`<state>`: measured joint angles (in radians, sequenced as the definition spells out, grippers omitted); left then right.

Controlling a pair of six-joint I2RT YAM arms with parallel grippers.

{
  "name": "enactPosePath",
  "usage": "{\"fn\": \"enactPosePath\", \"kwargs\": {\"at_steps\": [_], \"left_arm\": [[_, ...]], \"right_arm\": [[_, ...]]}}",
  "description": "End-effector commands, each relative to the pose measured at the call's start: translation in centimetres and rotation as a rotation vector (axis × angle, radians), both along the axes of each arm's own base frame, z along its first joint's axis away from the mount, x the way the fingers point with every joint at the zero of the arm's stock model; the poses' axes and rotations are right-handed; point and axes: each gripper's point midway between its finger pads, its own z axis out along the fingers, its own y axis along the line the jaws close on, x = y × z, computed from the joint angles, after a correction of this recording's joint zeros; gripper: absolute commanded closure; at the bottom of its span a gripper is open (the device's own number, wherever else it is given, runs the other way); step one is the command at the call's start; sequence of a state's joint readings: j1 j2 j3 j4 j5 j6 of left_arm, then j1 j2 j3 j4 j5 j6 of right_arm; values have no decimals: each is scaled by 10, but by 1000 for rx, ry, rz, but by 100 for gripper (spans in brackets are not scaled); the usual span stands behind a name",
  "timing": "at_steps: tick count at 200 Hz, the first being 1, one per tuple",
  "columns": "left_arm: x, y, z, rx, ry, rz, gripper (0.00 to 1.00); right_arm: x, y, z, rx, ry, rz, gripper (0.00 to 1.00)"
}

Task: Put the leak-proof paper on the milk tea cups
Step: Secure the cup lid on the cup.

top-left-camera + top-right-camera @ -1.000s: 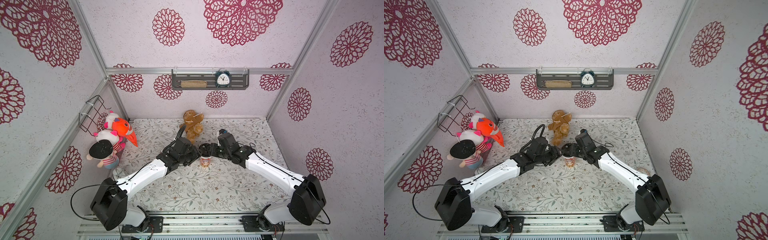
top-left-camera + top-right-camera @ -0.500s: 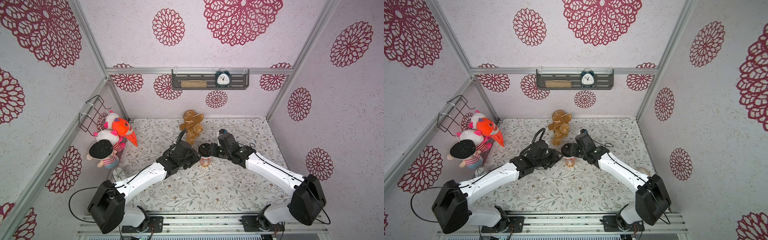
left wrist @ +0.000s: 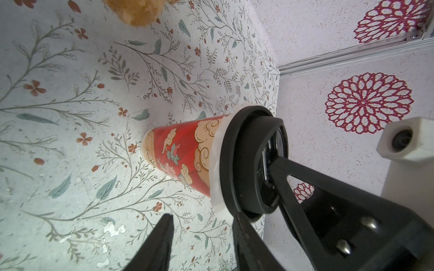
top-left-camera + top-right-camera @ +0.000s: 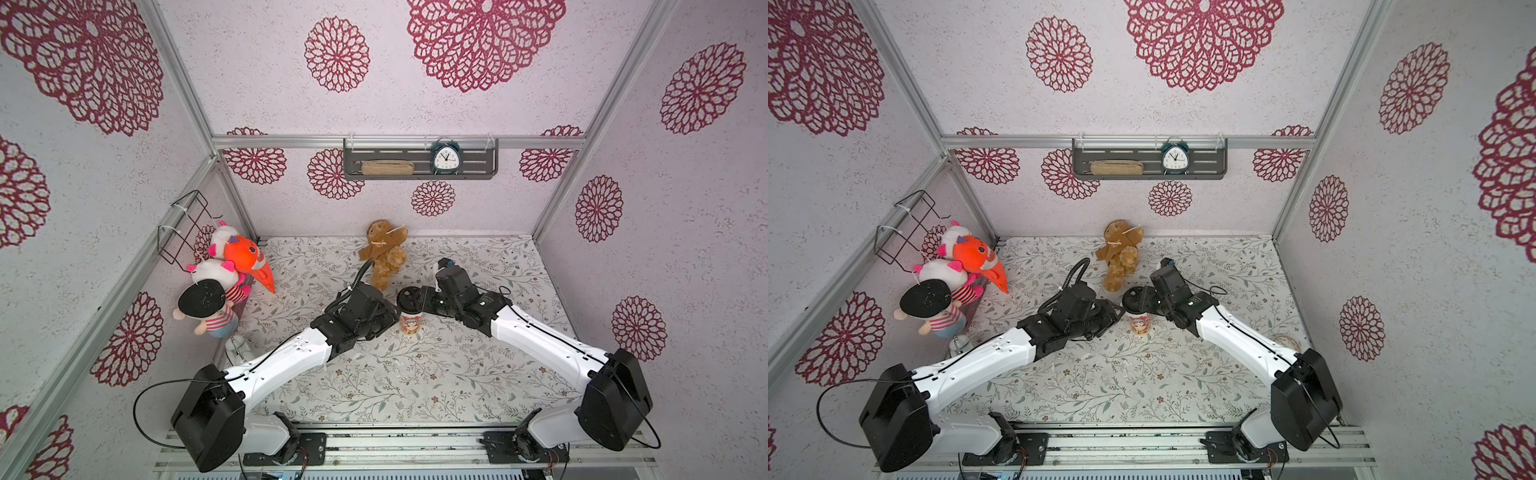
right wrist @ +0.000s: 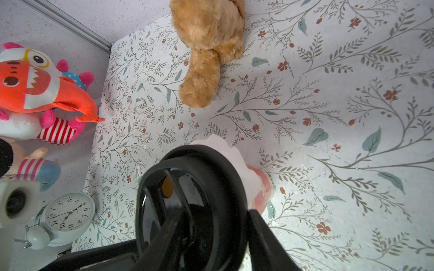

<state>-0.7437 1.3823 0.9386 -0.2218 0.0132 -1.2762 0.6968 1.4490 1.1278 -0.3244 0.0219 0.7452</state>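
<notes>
Standing upright near the middle of the bench (image 4: pixel 374 386), the single milk tea cup (image 4: pixel 411 326) shows in both top views as little more than a printed wall under a dark disc. Only the wrist views reveal the leak-proof paper (image 3: pixel 216 162). It is one whitish sheet lying over the cup's mouth, its edge hanging as a short crumpled skirt around the rim, pressed under one black lid (image 3: pixel 244 159).

The right gripper (image 5: pixel 212 211) is clamped on that lid, one finger inside the lid's raised ring and one outside its edge, as the right wrist view makes plain. The left gripper (image 3: pixel 204 234) sits just beside the cup, jaws apart with nothing between them and clear of the cup's wall. From above its fingers are a dark mass and the gap cannot be made out.

Counted: one cup, one paper, one lid, two grippers.

There are two alarm clocks. A dark one (image 4: pixel 445 158) stands on the wall shelf (image 4: pixel 473 160) in both top views. A white one (image 5: pixel 67 215) stands on the bench by the left wall, its face clear in the right wrist view but hardly seen from above.

One brown teddy (image 4: pixel 384 253) sits behind the cup. Several plush toys (image 4: pixel 232 266) heap at the left wall; their exact number is hard to tell.
</notes>
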Motion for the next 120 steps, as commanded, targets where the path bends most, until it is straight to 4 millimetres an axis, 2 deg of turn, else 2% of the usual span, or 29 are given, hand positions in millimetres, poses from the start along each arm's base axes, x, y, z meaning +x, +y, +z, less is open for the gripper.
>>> {"fn": "enactPosePath", "kwargs": {"at_steps": [1,90,120], "left_arm": [[6,-9,9,-22,-26,3,54],[11,-13,25,-33,-57,-7,54],[11,-11,18,-9,-51,-4,53]], "right_arm": [[-52,-34,-82,-233,276,43,54],[-53,-34,-84,-233,278,46,54],[-53,-34,-84,-231,277,46,54]]}}
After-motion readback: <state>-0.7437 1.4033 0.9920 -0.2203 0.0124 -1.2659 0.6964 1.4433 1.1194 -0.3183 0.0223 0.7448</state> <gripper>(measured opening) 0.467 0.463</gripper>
